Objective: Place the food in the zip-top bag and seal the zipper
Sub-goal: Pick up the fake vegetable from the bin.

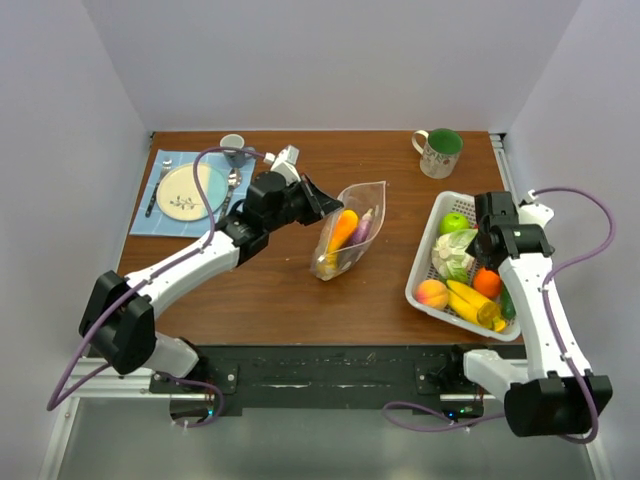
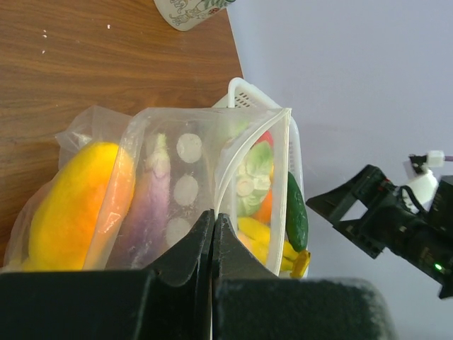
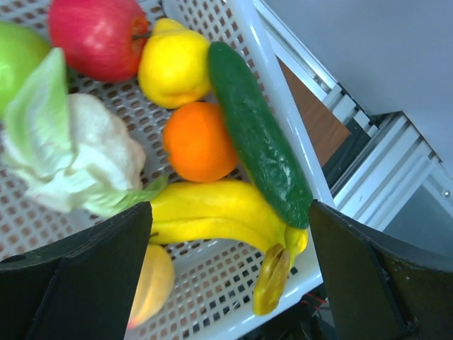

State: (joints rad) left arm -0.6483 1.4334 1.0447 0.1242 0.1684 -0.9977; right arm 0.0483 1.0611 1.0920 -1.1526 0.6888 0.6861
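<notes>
The clear zip-top bag (image 1: 352,240) stands open mid-table, holding an orange-yellow fruit (image 1: 342,229) and a purple eggplant (image 1: 362,228). My left gripper (image 1: 326,206) is shut on the bag's rim. In the left wrist view the jaws (image 2: 212,218) pinch the rim, with the fruit (image 2: 71,209) and eggplant (image 2: 145,212) inside and the zipper strip (image 2: 212,108) open along the mouth. My right gripper (image 1: 487,245) hovers open and empty over the white basket (image 1: 428,262). In the right wrist view (image 3: 230,276) it is above a banana (image 3: 219,212), a cucumber (image 3: 258,142) and an orange (image 3: 198,142).
The basket (image 3: 233,312) also holds a red apple (image 3: 95,35), a yellow fruit (image 3: 173,64), a cabbage (image 3: 71,152), a green apple (image 1: 455,222) and a peach (image 1: 432,293). A green mug (image 1: 438,152) stands at the back right. A plate (image 1: 185,192) with cutlery lies on a blue mat at the back left.
</notes>
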